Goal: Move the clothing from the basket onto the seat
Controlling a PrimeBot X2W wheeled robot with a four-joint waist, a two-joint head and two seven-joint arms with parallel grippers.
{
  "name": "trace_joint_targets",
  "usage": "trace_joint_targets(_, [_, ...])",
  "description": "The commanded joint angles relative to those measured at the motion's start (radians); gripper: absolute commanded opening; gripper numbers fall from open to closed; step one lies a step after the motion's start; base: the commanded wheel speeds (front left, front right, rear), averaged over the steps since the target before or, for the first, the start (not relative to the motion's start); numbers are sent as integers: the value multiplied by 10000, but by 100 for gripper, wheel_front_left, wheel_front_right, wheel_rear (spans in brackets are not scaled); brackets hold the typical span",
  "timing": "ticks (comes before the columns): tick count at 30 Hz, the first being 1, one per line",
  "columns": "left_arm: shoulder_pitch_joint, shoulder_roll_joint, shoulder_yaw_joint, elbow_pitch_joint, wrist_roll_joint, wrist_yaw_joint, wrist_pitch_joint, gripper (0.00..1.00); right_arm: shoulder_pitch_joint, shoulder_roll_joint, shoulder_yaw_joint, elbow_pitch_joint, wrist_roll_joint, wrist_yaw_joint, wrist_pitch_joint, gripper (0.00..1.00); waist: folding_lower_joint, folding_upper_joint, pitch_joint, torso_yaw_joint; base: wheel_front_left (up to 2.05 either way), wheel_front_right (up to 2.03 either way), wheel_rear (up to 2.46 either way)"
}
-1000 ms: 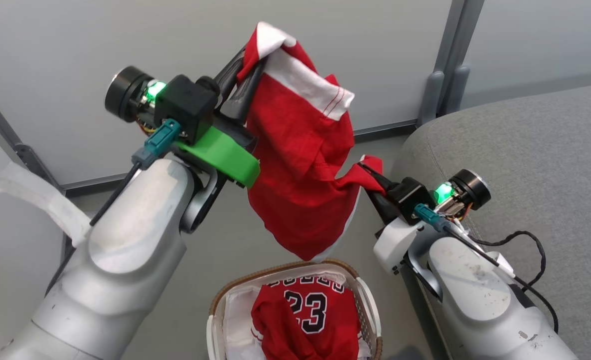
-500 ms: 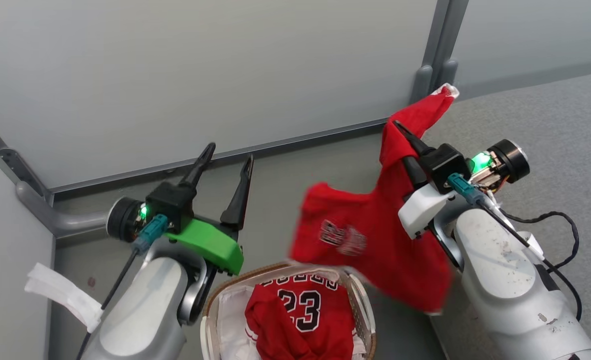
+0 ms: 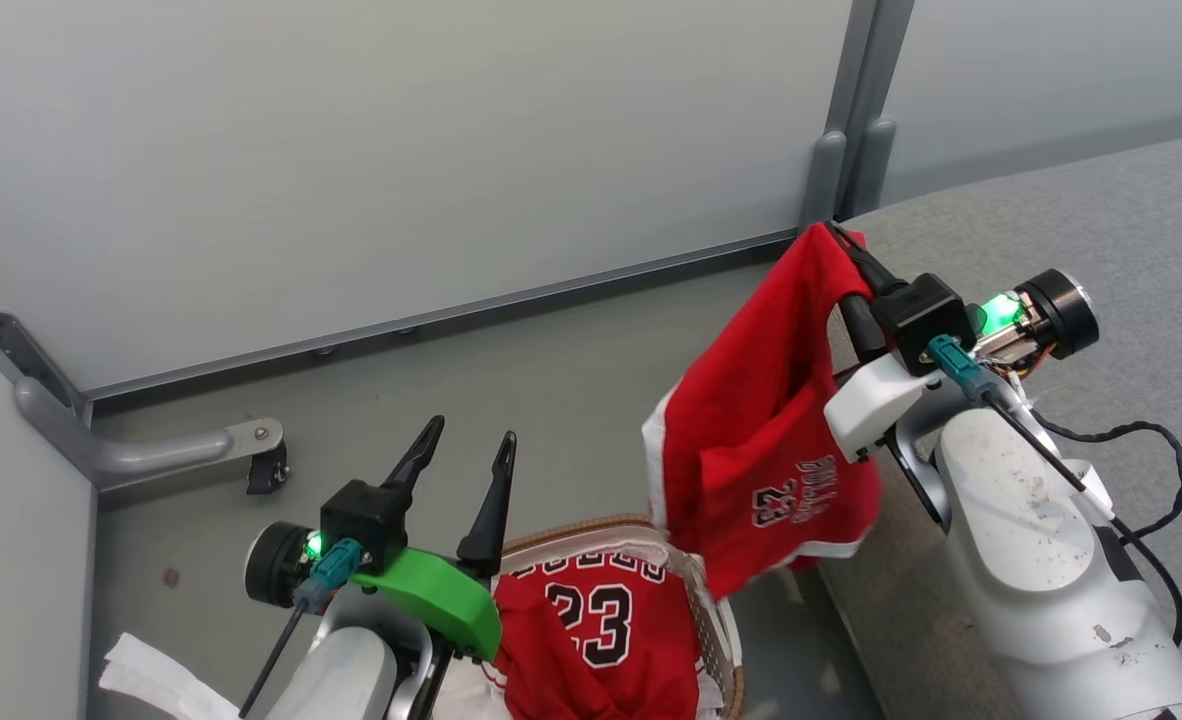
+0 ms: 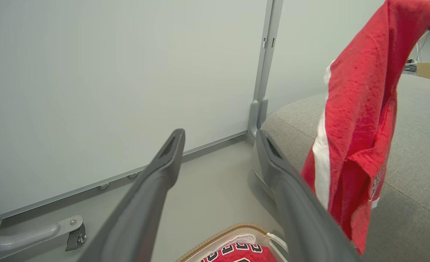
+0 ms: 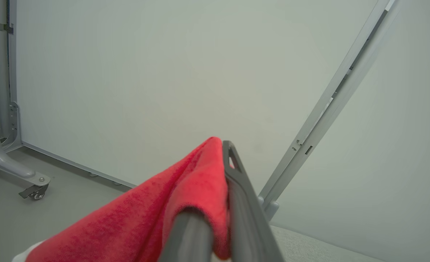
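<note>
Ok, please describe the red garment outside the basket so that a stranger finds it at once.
Find the big grey seat on the head view's right; at its left edge the right claw is raised. The hanging red garment dangles from that shut claw, beside the basket. Unlike the jersey lying in the basket, it has a white side band and only a small "23".

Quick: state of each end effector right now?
Left end effector: open, holding nothing.
Right end effector: closed on the red garment.
</note>
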Motion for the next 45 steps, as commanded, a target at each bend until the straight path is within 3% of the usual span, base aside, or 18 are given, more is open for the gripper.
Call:
trace_joint_targets(1, [217, -57, 98, -10, 117, -74, -36, 100, 52, -30, -80, -32, -62, -10, -25, 0, 0, 0, 4, -54, 0, 0, 0])
trace_joint_targets(8, [558, -359, 390, -104, 441, -200, -34, 100, -90, -132, -292, 20, -235, -11, -25, 0, 0, 0, 85, -558, 0, 0, 0])
trace_joint_targets(23, [594, -649, 376, -428, 869, -370, -24, 100, -548, -638, -396, -72, -325, -12, -25, 0, 0, 0, 768, -2851, 0, 0, 0])
trace_joint_targets(29, [353, -655, 398, -532, 1037, -408, -24, 100, -886, -845, -352, -79, -322, -12, -25, 0, 0, 0, 1146, -3408, 0, 0, 0])
trace_joint_targets(37, [27, -657, 277, -644, 1151, -424, -24, 100, -1139, -894, -813, 7, -203, -12, -25, 0, 0, 0, 1856, -3303, 0, 0, 0])
trace_joint_targets(45, [-588, -573, 41, -819, 1355, -428, -24, 100, -2783, -1341, -1362, 390, -158, -12, -25, 0, 0, 0, 3163, -2442, 0, 0, 0])
